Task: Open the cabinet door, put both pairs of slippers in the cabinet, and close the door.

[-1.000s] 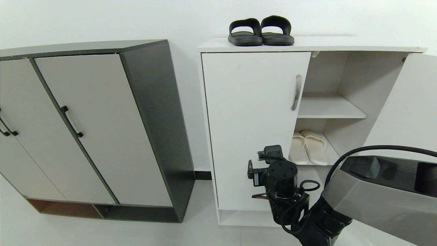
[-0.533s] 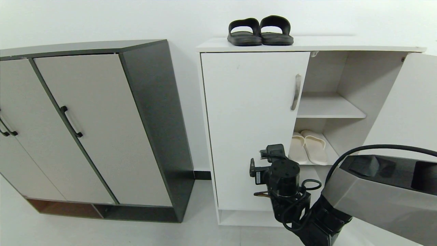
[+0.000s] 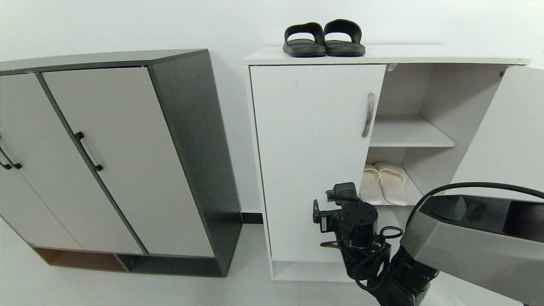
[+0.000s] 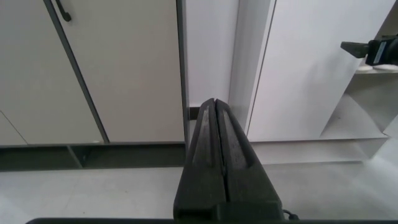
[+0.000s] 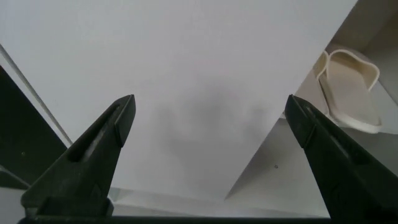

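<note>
Upper centre, black slippers (image 3: pixel 324 39): we see them side by side on top of the white cabinet (image 3: pixel 425 53).
Cream slippers (image 3: pixel 384 182): centre right, on its lower shelf, beside the open door (image 3: pixel 505 136).
Right gripper (image 5: pixel 209 106): we find it spread wide, empty, facing the shut door (image 3: pixel 314 170).
Left gripper (image 4: pixel 214 109): fingers pressed together, holding nothing.

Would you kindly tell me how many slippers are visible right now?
4: two black slippers side by side atop the white cabinet, two cream slippers on a shelf inside; others may hide behind its shut door.
</note>
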Robot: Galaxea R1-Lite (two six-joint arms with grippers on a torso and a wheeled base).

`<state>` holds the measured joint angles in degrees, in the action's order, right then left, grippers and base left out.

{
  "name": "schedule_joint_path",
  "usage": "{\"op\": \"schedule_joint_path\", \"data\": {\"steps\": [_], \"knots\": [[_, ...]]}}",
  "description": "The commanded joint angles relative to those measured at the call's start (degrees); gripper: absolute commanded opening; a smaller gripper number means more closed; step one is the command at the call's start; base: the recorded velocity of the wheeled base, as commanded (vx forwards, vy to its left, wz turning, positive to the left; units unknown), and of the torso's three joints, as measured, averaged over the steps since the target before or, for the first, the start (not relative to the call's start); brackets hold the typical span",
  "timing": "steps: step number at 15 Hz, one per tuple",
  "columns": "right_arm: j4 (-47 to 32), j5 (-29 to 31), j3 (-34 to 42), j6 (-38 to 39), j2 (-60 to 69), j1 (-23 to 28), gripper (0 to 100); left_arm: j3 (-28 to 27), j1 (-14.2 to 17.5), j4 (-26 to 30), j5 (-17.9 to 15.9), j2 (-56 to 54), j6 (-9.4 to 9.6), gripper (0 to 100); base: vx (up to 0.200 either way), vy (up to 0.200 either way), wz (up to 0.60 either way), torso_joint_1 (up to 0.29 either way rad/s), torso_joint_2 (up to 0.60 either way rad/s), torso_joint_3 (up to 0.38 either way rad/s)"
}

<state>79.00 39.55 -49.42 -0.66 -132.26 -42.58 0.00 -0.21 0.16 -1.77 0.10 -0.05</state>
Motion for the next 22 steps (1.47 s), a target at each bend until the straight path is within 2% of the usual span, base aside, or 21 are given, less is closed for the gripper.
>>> {"op": "schedule_joint_path", "data": {"steps": [1,4,8,22], "knots": [[0.02,0.00,0.03,-0.04,-0.28,-0.05,100,0.00,0.03,0.02,0.01,0.08,-0.04,0,0.000,0.000,0.00,0.000,0.00,0.000],[0.55,0.00,-0.15,-1.10,-0.11,-0.40,100,0.00,0.03,0.02,0.01,0.08,-0.04,0,0.000,0.000,0.00,0.000,0.00,0.000],[0.55,0.00,-0.06,-1.19,-0.02,-0.48,100,0.00,0.03,0.02,0.01,0.08,-0.04,0,0.000,0.000,0.00,0.018,-0.20,-0.293],[0.72,0.09,0.20,-1.80,-0.02,-0.40,100,0.00,0.03,0.02,0.01,0.08,-0.04,0,0.000,0.000,0.00,0.121,-0.48,-0.337]]}}
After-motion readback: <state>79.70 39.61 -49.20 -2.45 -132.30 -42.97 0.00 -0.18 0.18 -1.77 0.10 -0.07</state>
